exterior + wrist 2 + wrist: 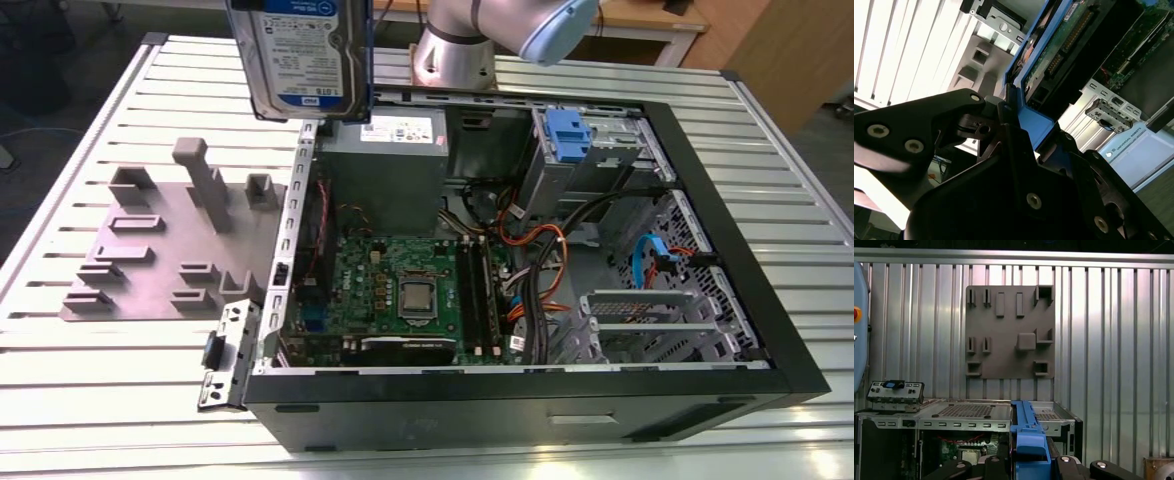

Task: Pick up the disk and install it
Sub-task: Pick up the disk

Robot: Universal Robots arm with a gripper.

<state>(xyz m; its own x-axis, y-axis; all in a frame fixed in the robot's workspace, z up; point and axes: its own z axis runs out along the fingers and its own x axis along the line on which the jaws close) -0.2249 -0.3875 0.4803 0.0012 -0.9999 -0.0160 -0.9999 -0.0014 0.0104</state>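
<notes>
The disk [304,55] hangs in the air, clear of the worktop [80,400]. In the exterior view it is over the far corner of the open computer case [747,330], on the exterior view's left, just above the case wall beside the grey power supply [387,150]. It stands upright with its long axis vertical. Its blue-and-white label faces the exterior camera and its lower short edge points down toward the case. The tool [1021,117] is clamped on the disk's blue carrier frame [1029,440]; in the second wrist view its black fingers [1004,111] press against the frame from both sides, and the drive's circuit-board side [1069,45] extends away from them. In the first wrist view the blue frame runs straight out from the tool [1029,467], over the case's top edge. Beyond it a grey fixture plate [1009,330] with raised blocks lies flat on the slatted worktop, beside the case. Inside the case, a blue bracket [567,135] sits in the drive bay and the motherboard [400,290] lies exposed.
</notes>
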